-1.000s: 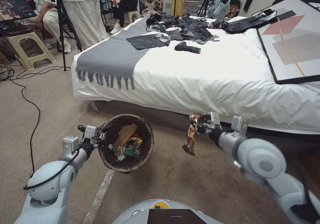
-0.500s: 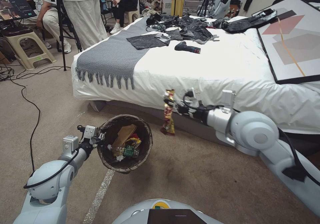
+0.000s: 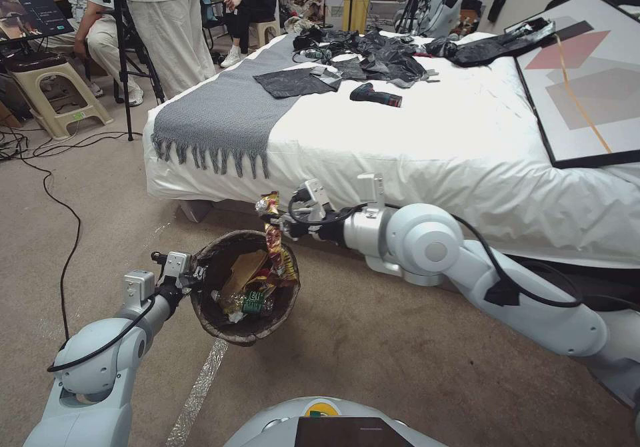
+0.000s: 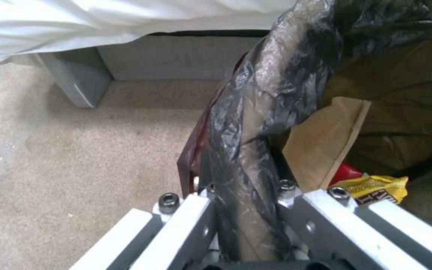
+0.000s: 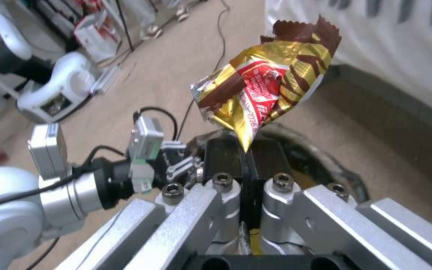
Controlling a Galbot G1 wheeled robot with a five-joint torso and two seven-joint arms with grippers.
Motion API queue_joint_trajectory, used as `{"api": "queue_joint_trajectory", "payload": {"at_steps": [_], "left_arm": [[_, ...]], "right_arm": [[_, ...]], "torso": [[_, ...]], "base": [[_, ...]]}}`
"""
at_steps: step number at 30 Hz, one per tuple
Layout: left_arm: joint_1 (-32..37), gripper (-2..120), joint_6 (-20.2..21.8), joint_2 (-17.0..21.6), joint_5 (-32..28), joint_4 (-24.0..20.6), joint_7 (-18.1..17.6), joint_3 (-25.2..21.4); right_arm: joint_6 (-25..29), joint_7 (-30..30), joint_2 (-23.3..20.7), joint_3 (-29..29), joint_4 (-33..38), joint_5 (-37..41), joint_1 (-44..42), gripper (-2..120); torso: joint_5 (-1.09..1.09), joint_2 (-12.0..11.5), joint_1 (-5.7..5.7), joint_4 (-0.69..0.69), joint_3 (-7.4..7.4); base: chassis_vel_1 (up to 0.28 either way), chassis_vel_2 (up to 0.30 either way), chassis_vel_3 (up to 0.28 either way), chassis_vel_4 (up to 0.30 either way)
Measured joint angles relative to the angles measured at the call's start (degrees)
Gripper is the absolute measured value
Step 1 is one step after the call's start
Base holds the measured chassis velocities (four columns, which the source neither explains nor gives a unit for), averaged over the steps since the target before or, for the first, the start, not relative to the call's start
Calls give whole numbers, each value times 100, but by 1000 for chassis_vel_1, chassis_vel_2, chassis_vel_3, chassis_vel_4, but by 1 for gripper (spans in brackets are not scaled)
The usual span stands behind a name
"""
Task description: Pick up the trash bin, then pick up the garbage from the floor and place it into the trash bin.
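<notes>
Left hand (image 3: 198,275) clamped low, right hand (image 3: 279,226) pinched, arm extended across

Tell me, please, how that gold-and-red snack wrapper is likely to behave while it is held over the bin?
Probably floppy: the wrapper hangs limp below the right hand. Likely very light, being thin crinkled foil. Its glossy surface may be slippery, though the pinch looks firm above the trash bin.

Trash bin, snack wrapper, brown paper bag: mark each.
trash bin (image 3: 215,322), head view, bag-lined outer wall.
snack wrapper (image 5: 266,86), right wrist view, red-and-gold upper half.
brown paper bag (image 4: 326,142), left wrist view, flat face.
</notes>
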Motion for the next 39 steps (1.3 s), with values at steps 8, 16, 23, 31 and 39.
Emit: {"api": "queue_joint_trajectory", "payload": {"at_steps": [8,16,23,31,39], "left_arm": [[-34,0,0,-57,27,63,-12,8],[-23,0,0,-82,30,61,-15,-16],[-23,0,0,-109,25,61,-15,-34],[-18,0,0,-121,23,56,-32,-24],[-9,0,0,-122,14,16,-37,-20]], "right_arm": [[124,101,387,-813,-466,-233,240,0],[195,83,816,-1354,-1240,-669,242,0],[256,19,1222,-1577,-1772,-973,158,0],[297,-89,1667,-1682,-2215,-1237,46,0],[304,-99,1954,-1752,-2410,-1336,-21,0]], "torso": [[0,0,0,-1,0],[0,0,0,0,0],[0,0,0,0,0],[0,0,0,-1,0],[1,0,0,-1,0]], "base": [[0,0,0,0],[0,0,0,0],[0,0,0,0],[0,0,0,0],[0,0,0,0]]}}
